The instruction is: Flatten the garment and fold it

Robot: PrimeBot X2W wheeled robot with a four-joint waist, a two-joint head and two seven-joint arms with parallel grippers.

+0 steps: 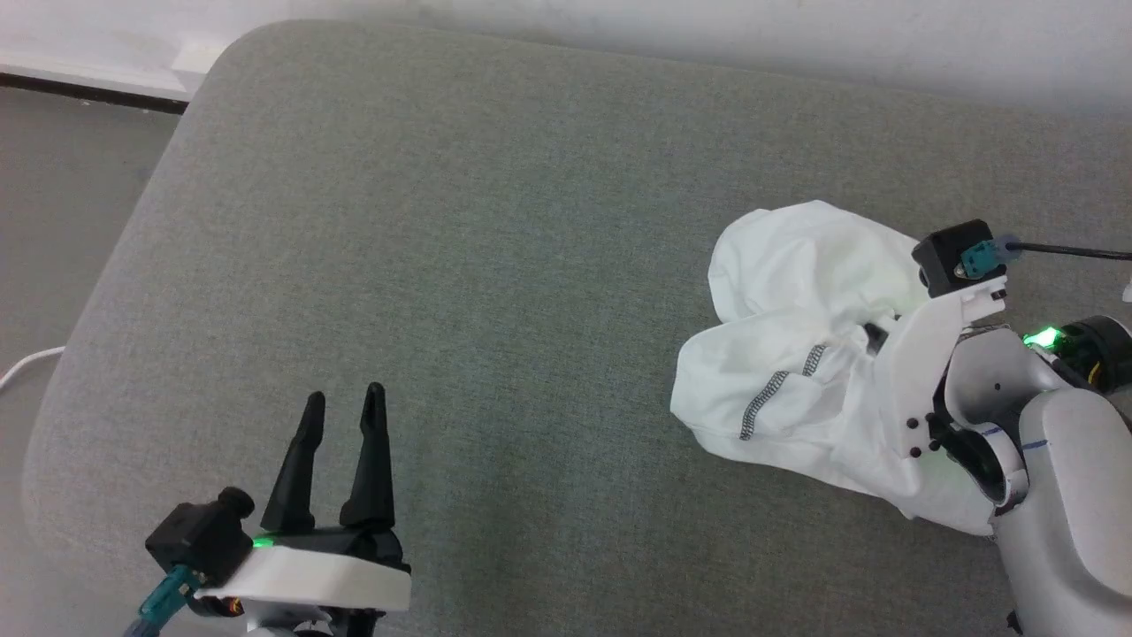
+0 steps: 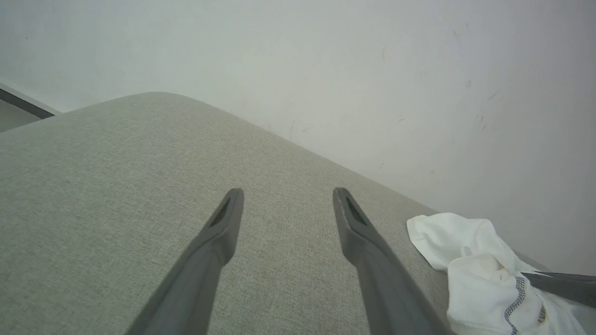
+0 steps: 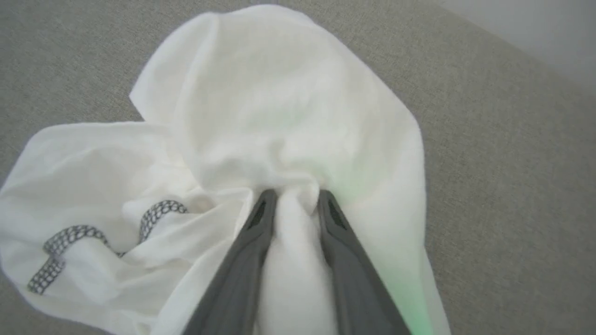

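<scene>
The garment (image 1: 796,354) lies crumpled in a heap on the grey cushion (image 1: 486,221), at about 3 o'clock in the head view, with a line of dark stitching (image 1: 765,402) showing on its near fold. The right gripper (image 3: 297,195) is buried in the heap, its fingers pinching a bunched ridge of fabric. The left gripper (image 1: 345,395) sits at 7 o'clock, well apart from the garment, jaws spread and empty.

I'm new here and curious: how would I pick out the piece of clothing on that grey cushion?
Start at the grey cushion and look to its right side. There the garment lies crumpled: white cloth with dark zigzag stitching, a fold pinched in the right gripper.
</scene>
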